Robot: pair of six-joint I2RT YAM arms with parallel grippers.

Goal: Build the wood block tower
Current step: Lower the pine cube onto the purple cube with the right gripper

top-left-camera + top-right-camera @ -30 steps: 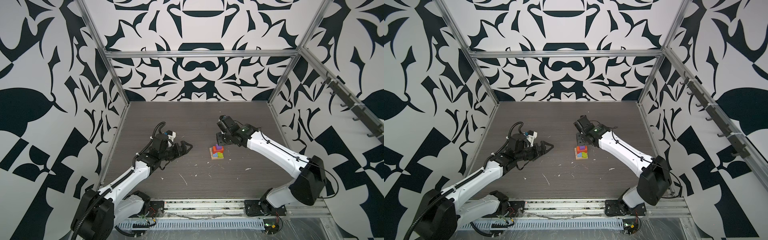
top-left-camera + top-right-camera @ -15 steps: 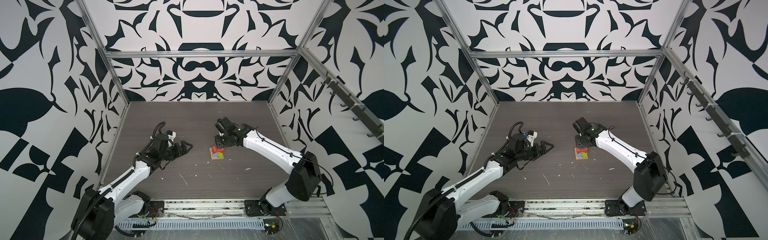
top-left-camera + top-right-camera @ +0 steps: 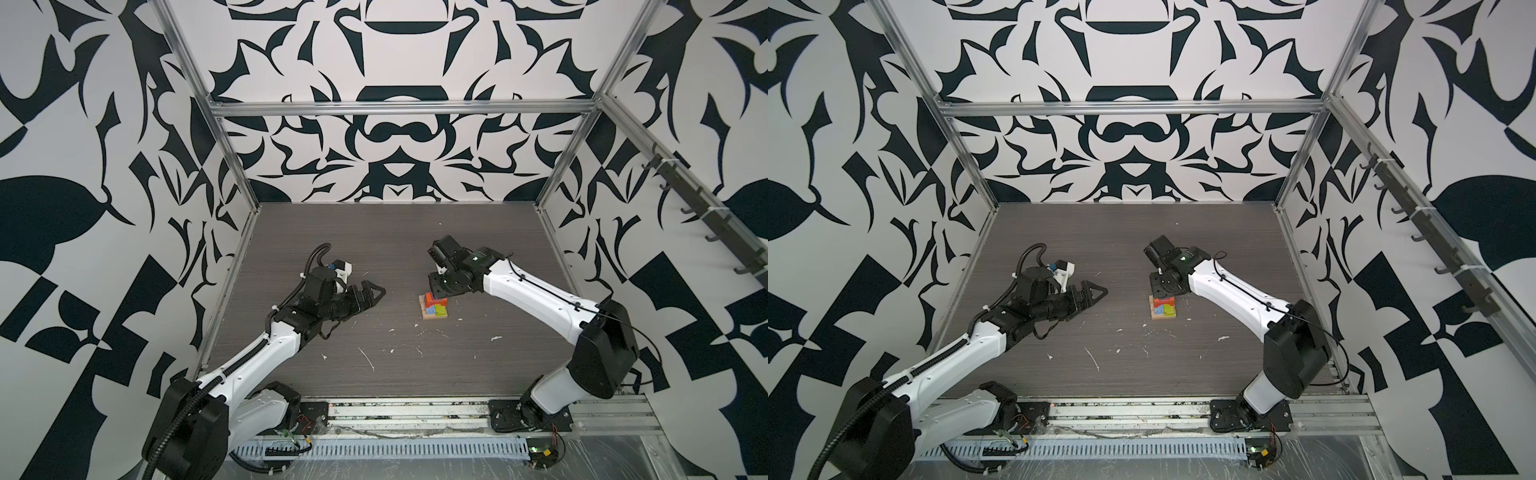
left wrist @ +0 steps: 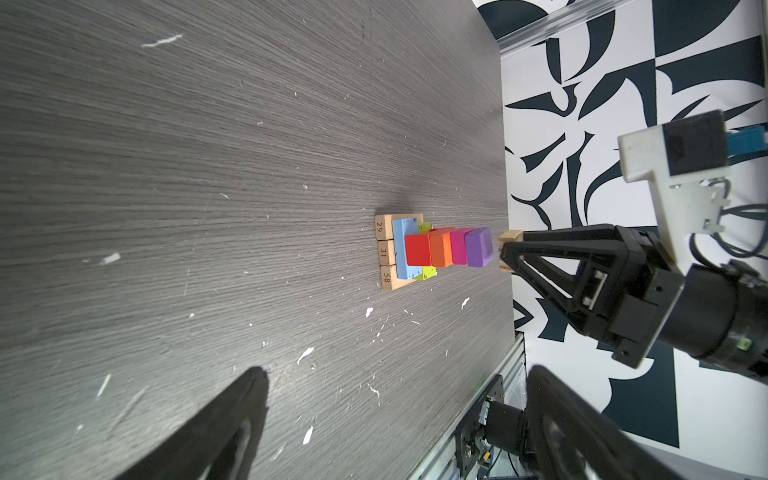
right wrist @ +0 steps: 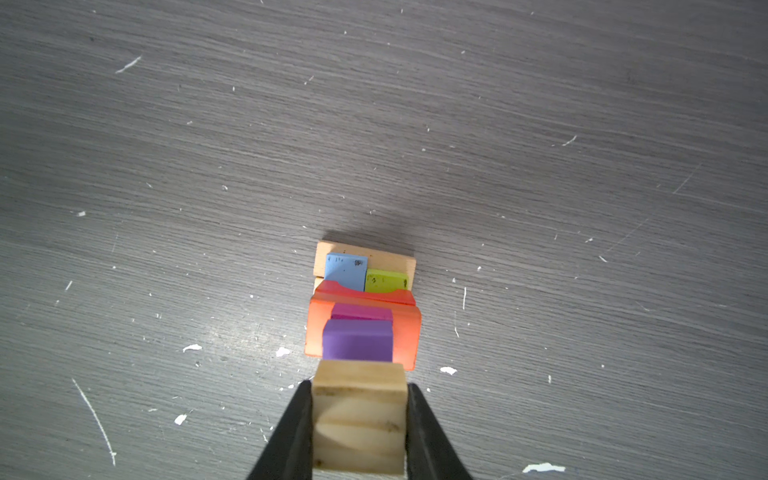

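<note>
The wood block tower (image 3: 435,306) (image 3: 1163,308) stands mid-table: tan planks (image 4: 384,251) at the base, then blue (image 5: 345,270) and lime (image 5: 385,280) pieces, a red arch (image 4: 417,249), orange (image 4: 441,249), magenta (image 4: 459,246) and purple (image 4: 478,247) blocks. My right gripper (image 5: 359,386) (image 4: 505,253) is shut on a plain tan cube (image 5: 359,419) (image 4: 510,236) directly over the purple block, with a narrow gap between them in the left wrist view. My left gripper (image 3: 376,293) (image 3: 1098,291) (image 4: 399,372) hangs open and empty, left of the tower.
White flecks of debris (image 3: 368,359) lie scattered on the dark wood-grain table (image 3: 374,232). Patterned walls with aluminium posts (image 3: 557,183) enclose the sides and back. A metal rail (image 3: 415,411) carrying both arm bases runs along the front edge.
My right gripper has moved down a little with the tan cube, over the tower top. The left arm has stayed still.
</note>
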